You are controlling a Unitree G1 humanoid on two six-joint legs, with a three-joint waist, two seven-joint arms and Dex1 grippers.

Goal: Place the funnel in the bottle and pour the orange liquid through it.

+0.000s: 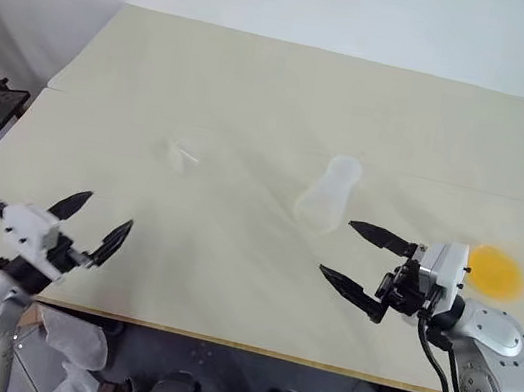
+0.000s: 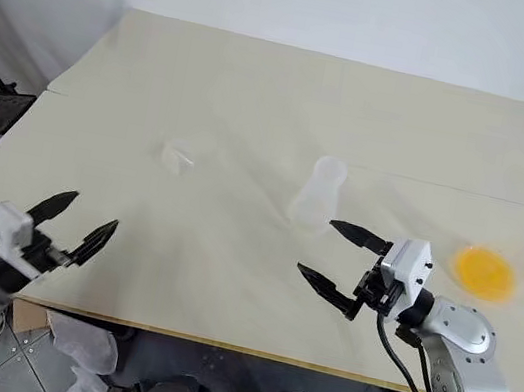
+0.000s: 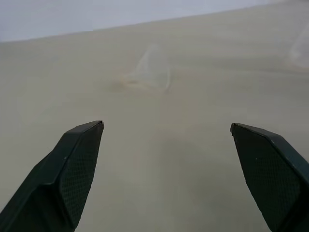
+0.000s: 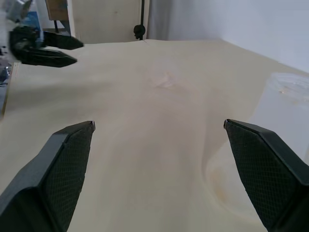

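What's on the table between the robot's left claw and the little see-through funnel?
Nothing: bare table lies between the open left gripper and the funnel, as the left wrist view shows.

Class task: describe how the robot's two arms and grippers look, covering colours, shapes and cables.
Both arms are silver-grey metal with rounded joints and white wrist blocks. The left gripper and right gripper each carry two black, pointed fingers with textured inner faces. Black cables run along both forearms.

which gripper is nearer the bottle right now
Right. The right gripper hangs open just in front of the bottle; the left gripper is open, far off at the table's near left edge.
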